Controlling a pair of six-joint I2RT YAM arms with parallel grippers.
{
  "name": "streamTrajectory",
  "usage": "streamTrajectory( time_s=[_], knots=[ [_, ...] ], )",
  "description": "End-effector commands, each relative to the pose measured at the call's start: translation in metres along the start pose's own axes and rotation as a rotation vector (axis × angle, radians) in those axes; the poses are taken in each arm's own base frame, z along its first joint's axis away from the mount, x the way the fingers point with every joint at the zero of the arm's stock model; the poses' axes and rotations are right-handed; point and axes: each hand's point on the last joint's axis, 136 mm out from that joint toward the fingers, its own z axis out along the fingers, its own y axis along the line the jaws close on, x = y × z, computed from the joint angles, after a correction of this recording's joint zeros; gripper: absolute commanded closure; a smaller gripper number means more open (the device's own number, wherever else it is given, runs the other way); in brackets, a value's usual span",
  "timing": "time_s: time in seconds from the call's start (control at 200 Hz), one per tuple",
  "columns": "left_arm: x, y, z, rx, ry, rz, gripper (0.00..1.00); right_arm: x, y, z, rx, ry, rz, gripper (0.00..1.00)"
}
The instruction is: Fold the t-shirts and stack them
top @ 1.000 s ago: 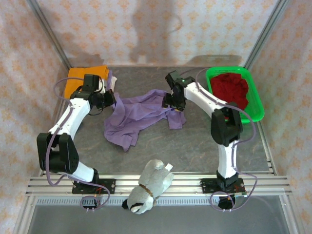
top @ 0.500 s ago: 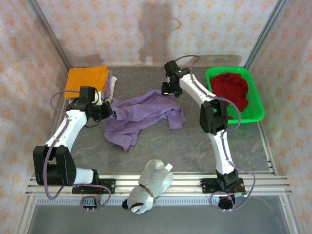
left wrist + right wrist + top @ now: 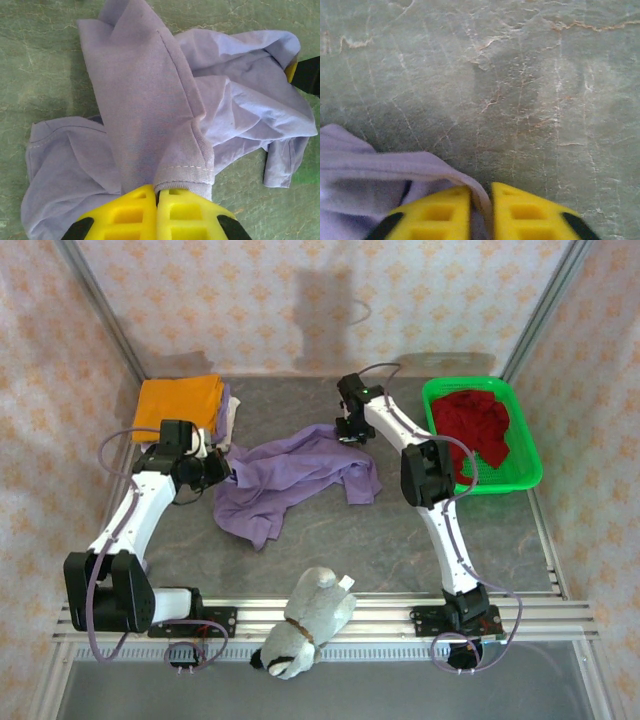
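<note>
The lavender t-shirt (image 3: 290, 475) lies crumpled mid-table. My left gripper (image 3: 222, 468) is shut on its ribbed, stitched edge; in the left wrist view the yellow fingers (image 3: 157, 192) meet with the cloth (image 3: 150, 100) pinched between them. My right gripper (image 3: 347, 433) sits at the shirt's far edge. In the right wrist view its jaws (image 3: 487, 197) have closed on a thin fold of purple cloth (image 3: 380, 170). The orange t-shirt (image 3: 180, 398) lies folded at the back left. The dark red t-shirt (image 3: 478, 420) is bunched up in the green basket (image 3: 530, 455).
A grey-and-white plush toy (image 3: 305, 620) lies at the near edge between the arm bases. Patterned walls enclose the table on three sides. Bare grey tabletop (image 3: 520, 75) stretches beyond the right gripper.
The right gripper has moved down to the shirt's far edge and closed on the cloth there. The left gripper has drawn its end of the shirt slightly nearer.
</note>
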Motion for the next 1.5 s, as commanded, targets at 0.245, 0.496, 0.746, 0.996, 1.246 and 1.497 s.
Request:
streamTrajectory(
  time_s=[0.245,0.496,0.746,0.996,1.246,1.497],
  knots=[
    [-0.033,-0.026,-0.052,-0.028,-0.073,0.005,1.0,-0.036,-0.041,-0.126,0.264,-0.187,-0.047,1.0],
    [-0.094,-0.047,-0.124,-0.123,-0.219,0.104,1.0,-0.001,-0.072,-0.254,0.372,-0.278,-0.033,1.0],
    [-0.057,-0.014,-0.126,-0.195,-0.154,0.066,1.0,0.144,-0.059,-0.262,0.233,-0.072,0.075,1.0],
    [0.072,0.048,-0.052,-0.208,0.194,-0.114,0.3,0.268,-0.042,-0.194,0.119,0.178,0.276,0.6],
    [0.062,0.045,-0.056,-0.204,0.155,-0.088,0.35,0.246,-0.049,-0.211,0.143,0.097,0.29,0.52],
    [0.026,0.017,-0.021,-0.216,0.175,0.052,0.42,0.241,-0.055,-0.196,0.133,0.123,0.36,0.52]
  ],
)
